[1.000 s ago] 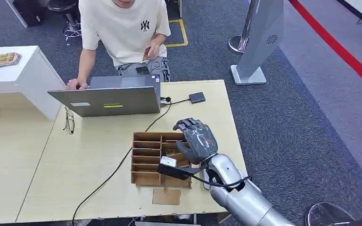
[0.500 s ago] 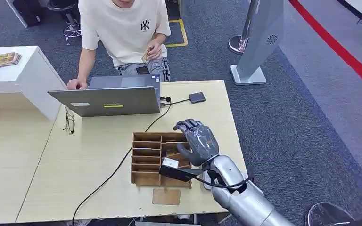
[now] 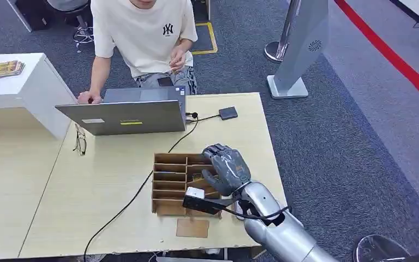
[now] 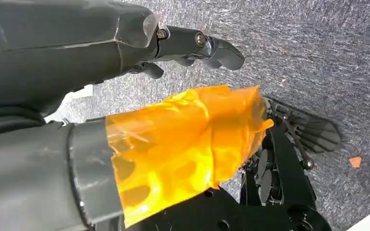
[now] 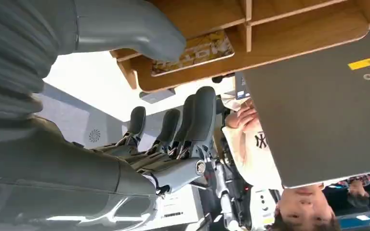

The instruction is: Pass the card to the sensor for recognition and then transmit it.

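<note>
A brown cardboard organizer point(image 3: 169, 185) with several compartments stands on the table. In the right wrist view a card point(image 5: 192, 53) with a printed pattern lies flat in one compartment of the organizer point(image 5: 294, 33). My right hand point(image 3: 226, 168) hovers over the organizer's right side, fingers curved downward. Its thumb point(image 5: 130, 26) is close to the card's edge, and its fingers point(image 5: 173, 125) are apart from the thumb and hold nothing. The sensor point(image 3: 228, 113), a small dark square on a cable, lies at the table's far right. My left hand point(image 4: 67, 62) hangs over grey carpet, its thumb point(image 4: 173, 144) wrapped in orange tape.
A person point(image 3: 142, 33) sits behind an open laptop point(image 3: 123, 116) at the far side. A black cable point(image 3: 142, 188) runs across the table past the organizer. Glasses point(image 3: 80, 142) lie at the left, a loose cardboard piece point(image 3: 192, 227) lies near the front edge, and a white cabinet point(image 3: 11, 87) stands far left.
My right hand has come down and back a little, closer over the organizer's right compartments. The person's raised hand has shifted slightly.
</note>
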Action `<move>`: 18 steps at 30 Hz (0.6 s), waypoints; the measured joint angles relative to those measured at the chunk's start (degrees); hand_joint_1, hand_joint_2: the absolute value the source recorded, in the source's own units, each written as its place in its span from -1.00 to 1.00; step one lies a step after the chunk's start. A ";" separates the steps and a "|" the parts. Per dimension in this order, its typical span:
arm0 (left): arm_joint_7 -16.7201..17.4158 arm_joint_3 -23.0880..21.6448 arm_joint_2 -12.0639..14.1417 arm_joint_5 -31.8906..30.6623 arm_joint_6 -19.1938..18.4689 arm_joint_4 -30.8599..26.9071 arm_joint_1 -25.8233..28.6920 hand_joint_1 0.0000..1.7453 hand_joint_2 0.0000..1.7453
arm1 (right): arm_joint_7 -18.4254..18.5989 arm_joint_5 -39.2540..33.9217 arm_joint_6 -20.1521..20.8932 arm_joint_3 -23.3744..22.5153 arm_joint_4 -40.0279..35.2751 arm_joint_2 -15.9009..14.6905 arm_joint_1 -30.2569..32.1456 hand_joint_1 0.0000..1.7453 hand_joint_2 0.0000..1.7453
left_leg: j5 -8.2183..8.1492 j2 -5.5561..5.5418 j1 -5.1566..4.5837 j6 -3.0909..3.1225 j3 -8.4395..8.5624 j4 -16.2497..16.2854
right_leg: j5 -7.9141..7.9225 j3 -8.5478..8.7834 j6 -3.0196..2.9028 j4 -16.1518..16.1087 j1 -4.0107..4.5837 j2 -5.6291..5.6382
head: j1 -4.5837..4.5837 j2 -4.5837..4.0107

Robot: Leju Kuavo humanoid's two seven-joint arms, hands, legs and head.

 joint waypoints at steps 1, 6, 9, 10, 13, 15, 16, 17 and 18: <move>0.00 0.02 0.00 -0.02 0.00 0.00 -0.02 -1.00 -1.00 | 0.00 0.02 0.17 0.13 0.00 0.02 0.00 -0.02 1.00 | 0.00 0.00 0.00 0.00 0.00 0.00 | 0.00 0.00 0.00 0.00 0.00 0.00 | 0.00 0.00; -0.37 0.24 0.02 -0.35 0.13 0.00 -0.09 -1.00 -1.00 | -0.07 -0.28 0.35 0.79 0.48 0.15 -0.01 0.02 1.00 | 0.00 0.00 0.00 0.00 0.00 0.00 | 0.00 0.01 0.00 0.00 0.00 0.00 | 0.00 0.00; -0.59 0.48 0.02 -0.44 0.28 0.00 -0.24 -1.00 -1.00 | -0.07 -0.28 0.44 1.00 0.74 0.35 -0.01 -0.04 1.00 | 0.00 0.00 0.00 0.00 0.00 0.00 | 0.00 0.01 0.00 0.00 0.00 0.00 | 0.00 0.00; -0.63 0.48 0.02 -0.50 0.28 0.00 -0.28 -1.00 -1.00 | -0.07 -0.31 0.46 1.05 0.83 0.46 -0.02 -0.10 1.00 | 0.00 0.00 0.00 0.00 0.00 0.00 | 0.00 0.01 0.00 0.00 0.00 0.00 | 0.00 0.00; -0.68 0.50 0.02 -0.55 0.37 0.00 -0.36 -1.00 -1.00 | 0.00 -0.74 0.52 1.36 1.07 0.50 -0.02 -0.08 1.00 | 0.00 -0.01 0.00 0.00 0.00 0.00 | 0.00 0.01 0.00 0.00 0.00 -0.01 | 0.02 0.00; -0.74 0.52 0.04 -0.72 0.44 0.00 -0.42 -1.00 -1.00 | 0.00 -1.05 0.52 1.46 1.24 0.52 -0.03 -0.06 1.00 | 0.00 -0.01 0.00 0.00 0.00 0.00 | 0.00 0.01 0.00 0.00 0.00 -0.01 | 0.00 0.00; -0.76 0.55 0.04 -0.81 0.46 0.00 -0.46 -1.00 -1.00 | 0.00 -1.05 0.52 1.49 1.42 0.55 -0.04 -0.02 1.00 | 0.00 -0.01 0.00 0.00 0.00 0.00 | 0.00 0.01 0.00 0.00 0.00 -0.01 | 0.02 0.00; -0.77 0.57 0.04 -0.90 0.48 0.00 -0.48 -1.00 -1.00 | 0.02 -1.05 0.52 1.51 1.55 0.57 -0.04 -0.02 1.00 | 0.00 -0.01 0.00 0.00 -0.01 0.00 | 0.00 0.01 0.00 0.00 0.00 -0.01 | 0.00 0.00; -0.76 0.57 0.04 -0.94 0.50 0.00 -0.49 -1.00 -1.00 | 0.02 -1.05 0.50 1.53 1.66 0.57 -0.04 -0.02 1.00 | 0.00 -0.01 0.00 0.00 -0.01 0.00 | 0.00 0.01 0.00 0.00 0.00 -0.01 | 0.02 0.00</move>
